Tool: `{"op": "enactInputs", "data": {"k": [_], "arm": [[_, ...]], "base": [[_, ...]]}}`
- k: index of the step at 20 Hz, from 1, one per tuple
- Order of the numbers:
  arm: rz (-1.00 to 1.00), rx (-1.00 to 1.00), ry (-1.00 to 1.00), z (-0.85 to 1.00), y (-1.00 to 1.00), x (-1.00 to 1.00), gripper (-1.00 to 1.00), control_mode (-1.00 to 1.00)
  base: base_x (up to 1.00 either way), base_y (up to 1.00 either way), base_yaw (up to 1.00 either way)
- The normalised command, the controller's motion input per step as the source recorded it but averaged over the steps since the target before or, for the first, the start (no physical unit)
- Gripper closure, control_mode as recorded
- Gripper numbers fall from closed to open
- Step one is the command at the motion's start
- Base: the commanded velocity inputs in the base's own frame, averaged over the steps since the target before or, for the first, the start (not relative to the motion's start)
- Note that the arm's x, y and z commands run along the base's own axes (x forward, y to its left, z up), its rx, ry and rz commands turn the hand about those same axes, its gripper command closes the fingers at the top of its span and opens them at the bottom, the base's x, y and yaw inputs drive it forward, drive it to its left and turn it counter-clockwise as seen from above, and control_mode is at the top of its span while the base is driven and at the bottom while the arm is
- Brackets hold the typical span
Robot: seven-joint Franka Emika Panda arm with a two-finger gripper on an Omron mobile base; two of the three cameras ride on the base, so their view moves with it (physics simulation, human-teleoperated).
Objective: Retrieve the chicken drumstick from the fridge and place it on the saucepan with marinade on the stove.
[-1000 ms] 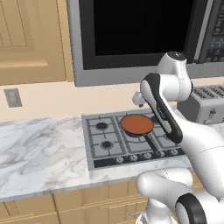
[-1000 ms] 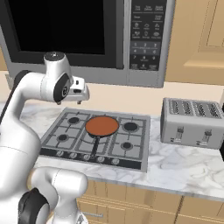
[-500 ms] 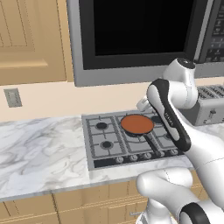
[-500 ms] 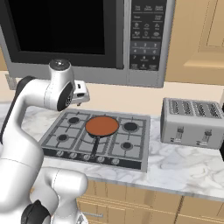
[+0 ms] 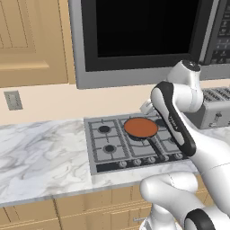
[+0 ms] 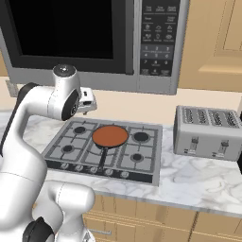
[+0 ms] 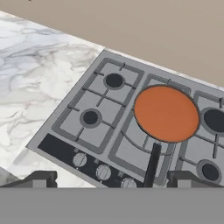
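Nearest the base, the pale wooden cabinet fronts (image 6: pixel 189 222) ran under the white and grey veined marble counter (image 5: pixel 40 157). On that counter sat the grey gas stove (image 5: pixel 130 141) with black round burners, its row of front knobs (image 7: pixel 103 172) facing the robot. The shallow round dark saucepan (image 6: pixel 109 137) stood on the middle of the stove towards the back, its straight dark handle (image 7: pixel 152 165) pointing towards the knobs. The flat orange-brown disc of marinade (image 7: pixel 166 113) covered the inside of the pan, and nothing lay on it.

The white arm's two-finger gripper (image 7: pixel 111 178) hung above the front of the stove, apart from the pan, looking down on it. Its small dark fingertips (image 7: pixel 41 178) stood wide apart at the two sides of the hand view, released, with nothing between them.

To the right of the stove, near it on the counter, stood a grey metal four-slot toaster (image 6: pixel 205 132). Behind the stove rose the beige wall (image 5: pixel 49 101) with a grey wall socket (image 5: pixel 12 99) at the left. Above hung a grey microwave with a wide black window (image 6: pixel 71 33) and a button panel (image 6: pixel 159 35), flanked by pale wooden cupboards (image 5: pixel 27 40)
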Motion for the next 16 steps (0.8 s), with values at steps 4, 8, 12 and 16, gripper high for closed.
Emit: {"op": "enactInputs", "data": {"k": [4, 8, 12, 16], "arm": [[0.00, 0.00, 0.00, 0.00, 0.00, 0.00, -1.00, -1.00], [0.00, 0.00, 0.00, 0.00, 0.00, 0.00, -1.00, -1.00], [0.00, 0.00, 0.00, 0.00, 0.00, 0.00, -1.00, -1.00], [0.00, 0.00, 0.00, 0.00, 0.00, 0.00, -1.00, 1.00]], "base": [[0.00, 0.00, 0.00], [0.00, 0.00, 0.00], [0.00, 0.00, 0.00], [0.00, 0.00, 0.05]]}}
